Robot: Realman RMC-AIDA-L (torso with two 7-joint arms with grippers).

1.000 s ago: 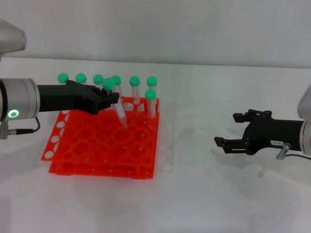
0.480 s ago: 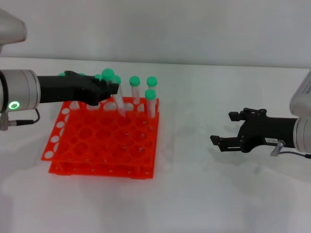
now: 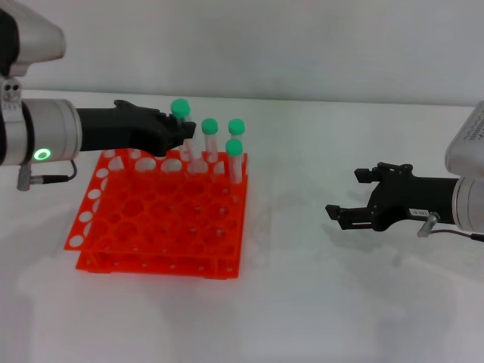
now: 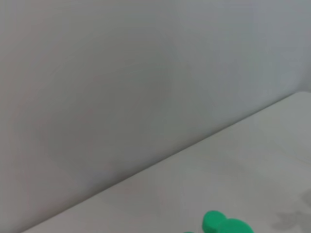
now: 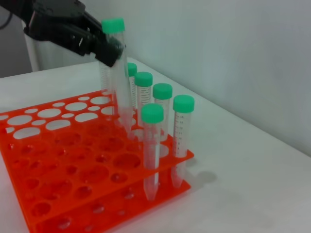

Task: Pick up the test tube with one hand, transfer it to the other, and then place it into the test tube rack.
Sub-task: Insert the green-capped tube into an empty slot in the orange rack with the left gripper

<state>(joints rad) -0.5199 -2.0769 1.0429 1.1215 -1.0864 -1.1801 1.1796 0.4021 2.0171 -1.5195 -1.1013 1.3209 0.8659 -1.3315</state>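
My left gripper (image 3: 182, 136), on the green-ringed arm, is shut on the test tube (image 3: 180, 108) just below its green cap. It holds the tube nearly upright over the back row of the orange-red test tube rack (image 3: 151, 231). In the right wrist view the left gripper (image 5: 108, 50) grips the tube (image 5: 119, 80), whose tip is at the rack's (image 5: 58, 162) top tier; I cannot tell if it is in a hole. My right gripper (image 3: 347, 196) is open and empty above the table, well right of the rack.
Other green-capped tubes (image 3: 235, 147) stand in the rack's back right corner, and show in the right wrist view (image 5: 152, 145); more are hidden behind the left gripper. Green caps (image 4: 224, 225) edge the left wrist view. A white wall (image 3: 302, 45) runs behind the table.
My left gripper has moved up and back over the rack with the tube, which now stands more upright. My right gripper has drifted slightly and stays open.
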